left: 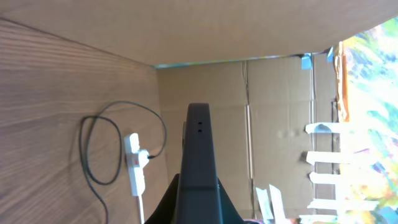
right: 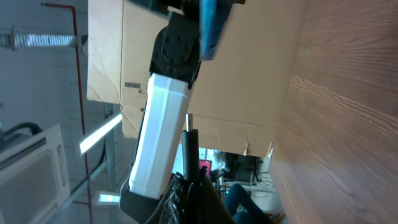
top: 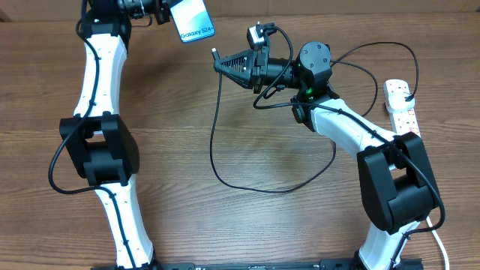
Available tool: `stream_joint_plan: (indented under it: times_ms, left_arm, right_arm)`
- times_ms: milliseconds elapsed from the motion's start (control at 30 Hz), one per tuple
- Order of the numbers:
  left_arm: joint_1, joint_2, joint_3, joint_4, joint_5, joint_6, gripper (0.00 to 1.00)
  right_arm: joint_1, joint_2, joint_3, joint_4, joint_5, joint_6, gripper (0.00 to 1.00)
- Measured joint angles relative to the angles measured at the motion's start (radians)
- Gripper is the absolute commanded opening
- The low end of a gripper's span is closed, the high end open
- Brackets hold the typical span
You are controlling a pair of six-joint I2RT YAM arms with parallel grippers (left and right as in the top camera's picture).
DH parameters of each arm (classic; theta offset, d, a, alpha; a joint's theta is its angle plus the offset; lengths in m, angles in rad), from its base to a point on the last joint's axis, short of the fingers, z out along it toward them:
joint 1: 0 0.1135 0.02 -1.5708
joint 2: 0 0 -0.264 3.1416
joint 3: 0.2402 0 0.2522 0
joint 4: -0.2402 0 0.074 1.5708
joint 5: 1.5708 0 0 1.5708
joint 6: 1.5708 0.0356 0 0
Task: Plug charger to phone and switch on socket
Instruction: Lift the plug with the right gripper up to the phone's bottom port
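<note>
Soft even light overhead; overexposed, blurry backgrounds in both wrist views.

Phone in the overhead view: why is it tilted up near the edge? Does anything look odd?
Nothing looks damaged. The phone is tilted because the left gripper holds it off the table. The right gripper holds the charger by its tip, pointed toward the phone and not yet plugged in.

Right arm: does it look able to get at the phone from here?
Likely yes. The right hand, shut on the charger near its tip, points at the phone, which the left hand holds up close by; nothing stands between them.
</note>
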Motion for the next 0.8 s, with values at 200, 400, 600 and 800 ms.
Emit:
stream_joint_plan:
  times_ms: [200,400,600,800]
  left_arm:
    - [-0.064,0.0,0.0,0.116,0.015,-0.114,0.04]
    - [-0.095,0.0,0.0,0.124,0.022,-0.138,0.04]
    - [-0.068,0.0,0.0,0.124,0.013,-0.138,0.04]
    - [-0.04,0.0,0.0,0.124,-0.016,-0.138,0.04]
  right_arm:
    - [0.0,0.0,0.0,0.002,0.01,0.028,0.04]
    - [-0.005,0.0,0.0,0.002,0.01,0.003,0.04]
    - [-0.02,0.0,0.0,0.002,0.01,-0.05,0.04]
    - [-0.021,0.0,0.0,0.002,0.01,-0.066,0.04]
